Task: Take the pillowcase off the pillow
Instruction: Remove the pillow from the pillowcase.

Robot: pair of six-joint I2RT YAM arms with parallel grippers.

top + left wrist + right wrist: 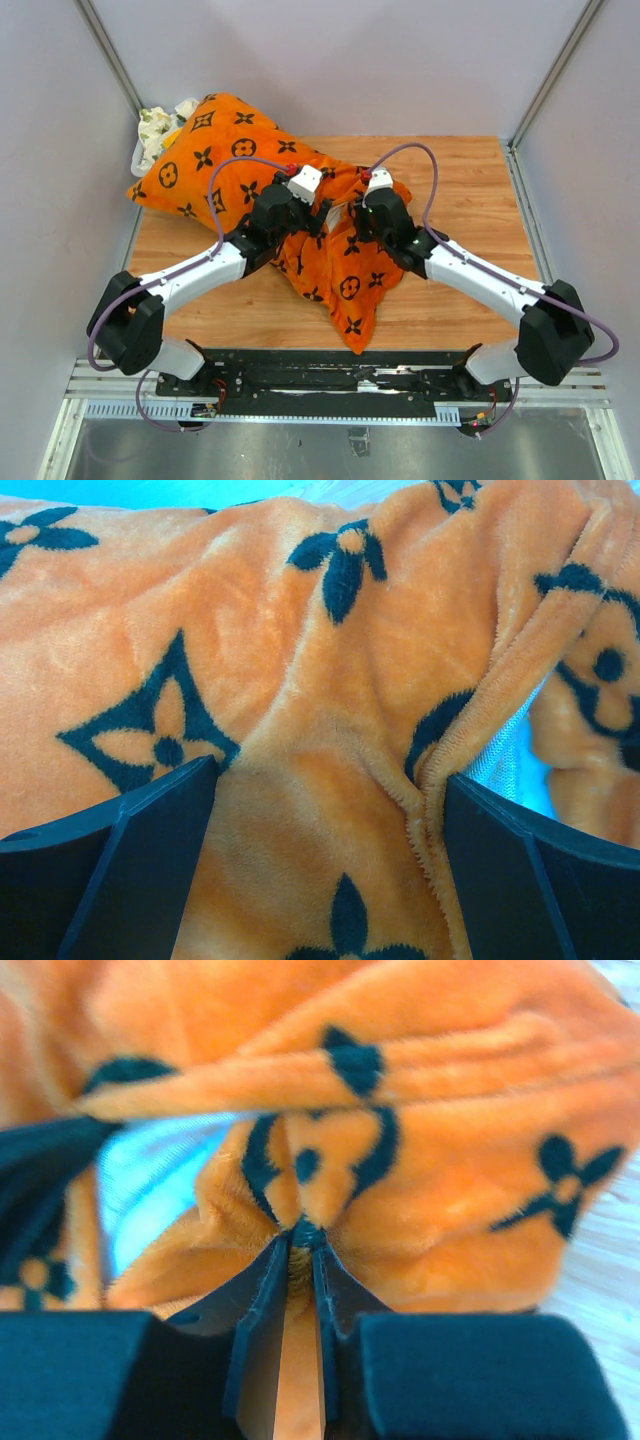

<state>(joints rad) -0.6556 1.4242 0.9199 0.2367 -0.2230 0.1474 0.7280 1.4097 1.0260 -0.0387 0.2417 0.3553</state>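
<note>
We see the pillowcase (230, 150) sprawled from the far-left corner of the bench (470, 190), overhanging its left edge, down to mid-front. Our left end effector (325, 780) gapes wide astride plush beside the hemmed opening edge, gripping nothing. Our right end effector (303, 1235) pinches a fold tight. Bare bench lies rightward.

Bare table (470, 190) lies open right of the pillowcase (230, 150); walls (60, 150) enclose both sides.

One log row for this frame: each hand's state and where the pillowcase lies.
left hand: open, straddling pillowcase hem | right hand: shut on pillowcase fold | pillowcase: bunched on wooden table, bulk far left
</note>
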